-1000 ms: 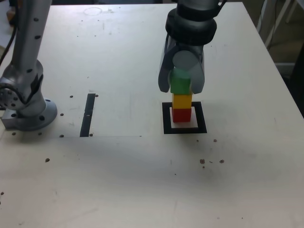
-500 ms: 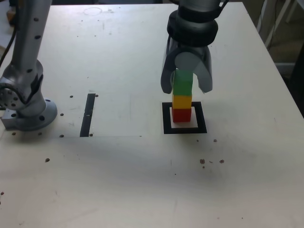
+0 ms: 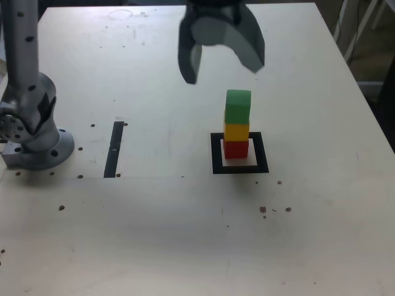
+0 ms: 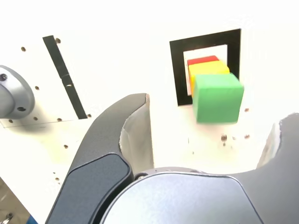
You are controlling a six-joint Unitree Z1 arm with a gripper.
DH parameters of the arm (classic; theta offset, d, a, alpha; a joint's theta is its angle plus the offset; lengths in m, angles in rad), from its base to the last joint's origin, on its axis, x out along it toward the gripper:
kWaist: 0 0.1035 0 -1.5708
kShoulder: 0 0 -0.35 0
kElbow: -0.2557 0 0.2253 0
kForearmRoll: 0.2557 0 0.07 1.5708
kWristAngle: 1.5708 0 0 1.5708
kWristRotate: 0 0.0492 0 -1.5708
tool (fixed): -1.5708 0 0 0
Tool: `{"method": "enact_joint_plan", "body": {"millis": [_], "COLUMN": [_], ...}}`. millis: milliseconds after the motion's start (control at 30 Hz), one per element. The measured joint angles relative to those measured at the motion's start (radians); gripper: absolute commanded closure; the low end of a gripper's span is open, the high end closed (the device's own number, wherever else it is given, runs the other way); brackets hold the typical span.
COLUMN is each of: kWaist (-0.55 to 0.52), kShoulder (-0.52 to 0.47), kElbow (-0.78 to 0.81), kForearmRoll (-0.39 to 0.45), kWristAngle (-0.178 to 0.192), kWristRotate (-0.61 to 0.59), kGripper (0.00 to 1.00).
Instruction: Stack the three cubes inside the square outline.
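Three cubes stand stacked inside the square outline (image 3: pixel 240 153): the red cube (image 3: pixel 235 149) at the bottom, the yellow cube (image 3: pixel 236 131) on it, the green cube (image 3: pixel 237 106) on top. My gripper (image 3: pixel 222 68) hangs open above and toward the exterior view's left of the stack, touching nothing. In the wrist view the green cube (image 4: pixel 217 97) tops the yellow cube (image 4: pixel 208 70) and the red cube (image 4: pixel 202 59) within the square outline (image 4: pixel 179 70), with nothing between my spread fingers (image 4: pixel 133 135).
A narrow black strip (image 3: pixel 114 148) lies on the table toward the exterior view's left. The arm's grey base (image 3: pixel 34 132) stands at the exterior view's far left. Small dark specks dot the table near the front. The table's far edge runs behind the gripper.
The jaws opened off the green cube, leaving it on the stack. The gripper then rose and shifted toward the exterior view's left.
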Motion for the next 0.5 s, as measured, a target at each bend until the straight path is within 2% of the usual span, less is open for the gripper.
{"method": "enact_joint_plan", "body": {"millis": [267,500], "kWaist": [0.009,0.015], "kShoulder": [-0.183,-0.278], "kElbow": [0.121,0.351], "kForearmRoll": [0.006,-0.033], "kWristAngle": [-0.004,0.002], "kWristRotate": [0.046,0.048], "kGripper": [0.0,0.0]}}
